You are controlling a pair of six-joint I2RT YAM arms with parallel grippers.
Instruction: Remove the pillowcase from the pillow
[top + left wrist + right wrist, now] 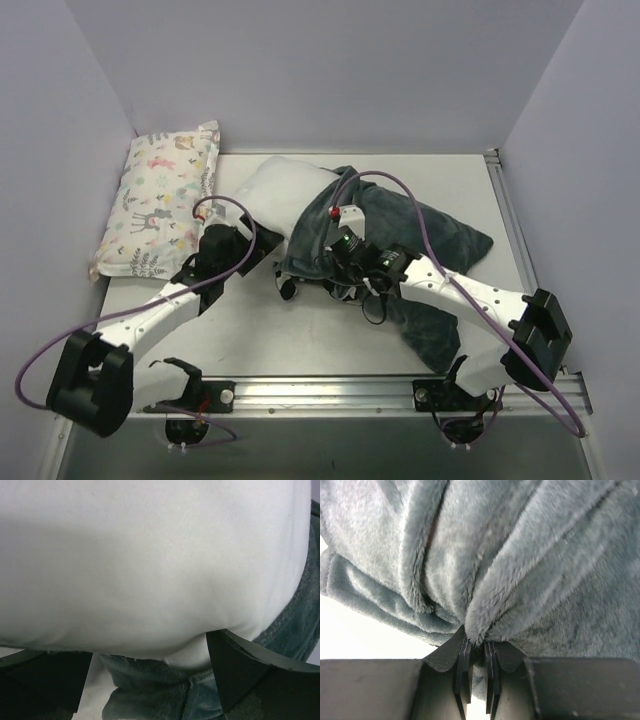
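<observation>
Black-and-white arms sit bolted at the near edge of the table (300, 335), so we'll work outward from there. The right arm (470, 295) reaches toward the middle, and the right jaws are pinched nearly closed on a bunched fold of the pillowcase (530, 570). In the right wrist view the plush gathers into pleats right at the tips. From above, the pillowcase (462, 240) lies wrinkled over the middle-right of the table, one end trailing back under the right arm. The left arm (150, 315) angles in from the other side. The left jaws are spread wide, and the left wrist view is mostly the pillow (150, 565) bulging just past the fingers (235, 675), with some grey-green plush below it. We can't tell if they actually touch it. Further back, the pillow (280, 190) pokes out of the pillowcase's left end, the rest covered. At the far left, along the wall, lies an animal-print pillow (160, 205), just beside the white one.
</observation>
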